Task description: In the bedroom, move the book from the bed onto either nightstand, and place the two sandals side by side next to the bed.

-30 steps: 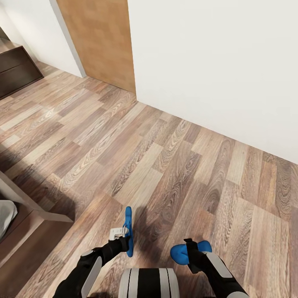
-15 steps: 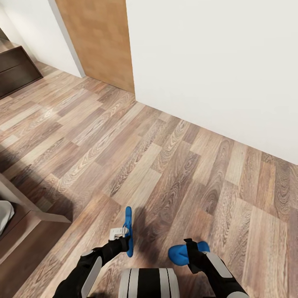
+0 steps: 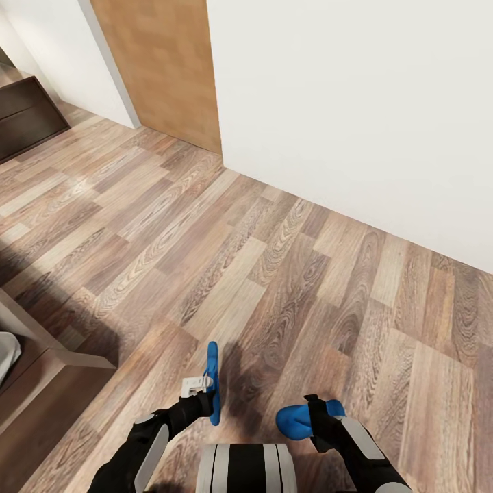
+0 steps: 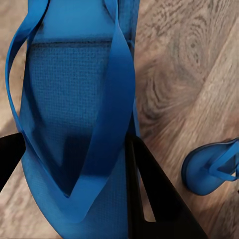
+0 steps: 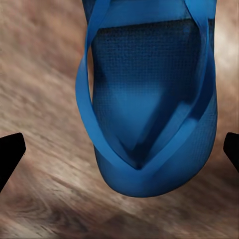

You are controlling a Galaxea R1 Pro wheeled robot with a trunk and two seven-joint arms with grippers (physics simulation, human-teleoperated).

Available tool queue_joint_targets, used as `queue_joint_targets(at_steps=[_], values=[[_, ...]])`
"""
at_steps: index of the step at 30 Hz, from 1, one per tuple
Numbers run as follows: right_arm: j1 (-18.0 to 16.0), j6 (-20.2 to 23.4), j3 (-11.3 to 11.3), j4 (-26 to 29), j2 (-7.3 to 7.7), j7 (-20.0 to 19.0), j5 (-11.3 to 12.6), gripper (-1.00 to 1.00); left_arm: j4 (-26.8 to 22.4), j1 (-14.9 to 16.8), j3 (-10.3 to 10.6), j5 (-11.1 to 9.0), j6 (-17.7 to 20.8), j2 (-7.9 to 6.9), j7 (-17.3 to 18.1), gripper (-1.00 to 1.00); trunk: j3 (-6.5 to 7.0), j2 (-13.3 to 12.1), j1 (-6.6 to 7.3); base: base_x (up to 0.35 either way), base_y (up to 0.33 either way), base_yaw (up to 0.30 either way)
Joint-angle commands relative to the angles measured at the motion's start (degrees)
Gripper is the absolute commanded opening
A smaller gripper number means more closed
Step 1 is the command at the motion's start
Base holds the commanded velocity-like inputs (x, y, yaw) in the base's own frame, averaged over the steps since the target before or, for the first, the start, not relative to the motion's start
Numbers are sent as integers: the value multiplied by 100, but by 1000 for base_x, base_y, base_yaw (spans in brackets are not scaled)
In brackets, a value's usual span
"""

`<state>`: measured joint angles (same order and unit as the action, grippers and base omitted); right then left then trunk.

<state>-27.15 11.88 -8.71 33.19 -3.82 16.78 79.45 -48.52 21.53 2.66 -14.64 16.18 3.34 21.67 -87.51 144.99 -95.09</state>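
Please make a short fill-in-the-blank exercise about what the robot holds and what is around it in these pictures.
1. Only one end effector holds a ____ sandal: the left end effector holds the left sandal, the right end effector is open over the right sandal.
2. The floor is made of ____ planks.
3. The wall ahead is ____ in colour.
4. In the head view, the door stands to the ____ of that wall.

Missing words: blue; wood; white; left
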Motion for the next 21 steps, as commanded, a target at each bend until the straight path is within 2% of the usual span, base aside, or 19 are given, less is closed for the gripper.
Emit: queue_joint_targets(at_steps=[1,16,21], values=[[-1,25,-35,12,-7,35,27,100,-8,0,-2,-48,52,0,-5,-100,-3,1,1,0,-56,0],[-1,25,-35,12,-4,35,27,100,-8,0,-2,-56,52,0,-5,-100,-3,1,1,0,-7,0],[-1,25,-35,12,-5,35,27,100,-8,0,-2,-56,52,0,-5,-100,-114,8,-12,0,0,0]])
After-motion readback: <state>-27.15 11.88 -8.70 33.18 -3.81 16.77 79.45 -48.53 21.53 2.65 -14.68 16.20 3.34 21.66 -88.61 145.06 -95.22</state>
